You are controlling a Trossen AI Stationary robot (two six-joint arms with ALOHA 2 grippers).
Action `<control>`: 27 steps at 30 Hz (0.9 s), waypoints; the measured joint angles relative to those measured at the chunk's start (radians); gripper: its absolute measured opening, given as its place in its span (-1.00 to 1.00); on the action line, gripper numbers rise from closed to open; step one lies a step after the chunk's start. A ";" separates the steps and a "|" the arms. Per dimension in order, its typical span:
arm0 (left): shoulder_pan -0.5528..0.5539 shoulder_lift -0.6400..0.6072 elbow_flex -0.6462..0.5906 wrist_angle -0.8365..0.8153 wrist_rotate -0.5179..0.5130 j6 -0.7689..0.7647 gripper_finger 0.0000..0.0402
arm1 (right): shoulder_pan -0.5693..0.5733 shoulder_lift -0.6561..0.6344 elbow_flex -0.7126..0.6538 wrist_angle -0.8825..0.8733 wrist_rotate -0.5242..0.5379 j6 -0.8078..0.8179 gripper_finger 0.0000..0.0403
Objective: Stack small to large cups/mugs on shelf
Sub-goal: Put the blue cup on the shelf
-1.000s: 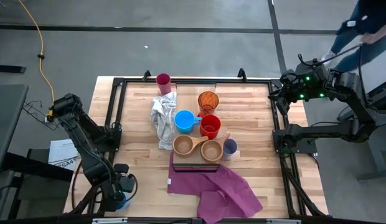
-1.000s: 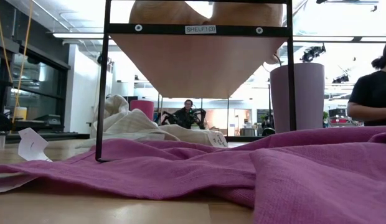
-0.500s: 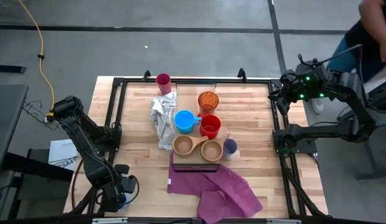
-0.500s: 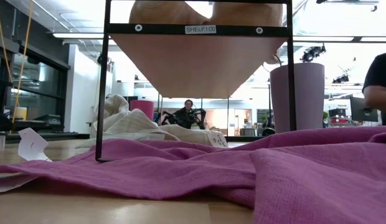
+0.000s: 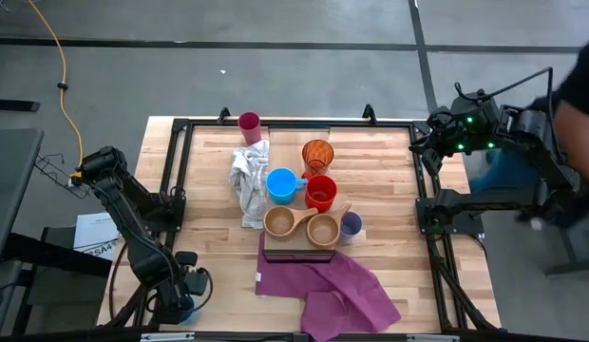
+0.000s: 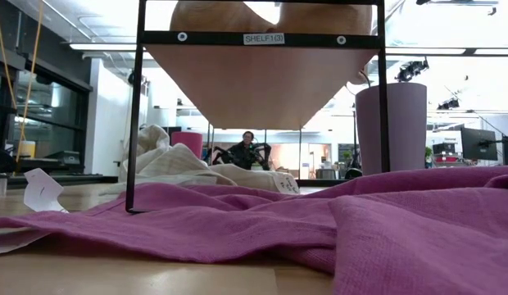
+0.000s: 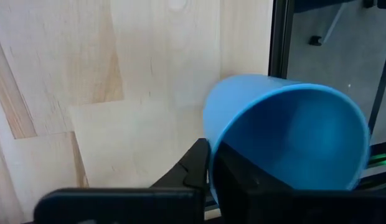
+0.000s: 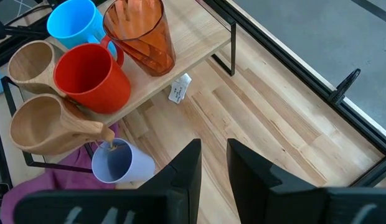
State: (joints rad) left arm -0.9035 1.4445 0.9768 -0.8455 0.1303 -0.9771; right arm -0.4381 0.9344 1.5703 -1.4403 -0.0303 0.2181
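Starting at the counter's (image 5: 389,171) near-left corner, the left hand (image 7: 210,171) has its two dark fingers pinching the rim of a round blue plastic mug (image 7: 286,134), one finger outside the wall and one inside the mouth. The mug lies tipped, its long axis pointing away from the wrist, open end towards the camera. Seen from above, it's only a sliver of blue under the hand, so the wrist view carries this call.

Everything turns on this: the long light-wood shelf (image 5: 325,178) sits well to the right of that corner and farther back, mid-counter, so the carry looks like a long diagonal sweep. Already on the shelf are a second blue mug (image 5: 280,183), a red mug (image 5: 321,193), an orange translucent tumbler (image 5: 316,154) and two tan wooden handled cups (image 5: 279,221). A lavender tumbler (image 5: 351,225) stands just right of the shelf.

Over past the shelf, the right hand (image 8: 213,163) waits raised at the counter's far-right corner, fingers slightly apart, gripping nothing.
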 joint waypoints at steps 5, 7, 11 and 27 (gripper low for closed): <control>0.000 -0.001 0.000 -0.008 -0.023 -0.028 -0.98 | 0.000 0.000 0.000 0.000 0.000 -0.001 -0.66; 0.003 -0.001 0.008 -0.040 -0.028 -0.049 -0.97 | 0.000 0.000 0.000 0.000 0.000 -0.002 -0.66; 0.038 -0.004 0.068 -0.149 -0.049 -0.052 -0.98 | 0.000 0.000 0.000 0.000 0.000 -0.011 -0.66; 0.299 -0.137 0.462 -0.727 -0.444 0.142 -1.00 | 0.000 0.001 0.000 0.008 0.000 -0.031 -0.66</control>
State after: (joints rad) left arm -0.6048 1.3076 1.4391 -1.5726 -0.3140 -0.8353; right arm -0.4379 0.9352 1.5703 -1.4319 -0.0303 0.1867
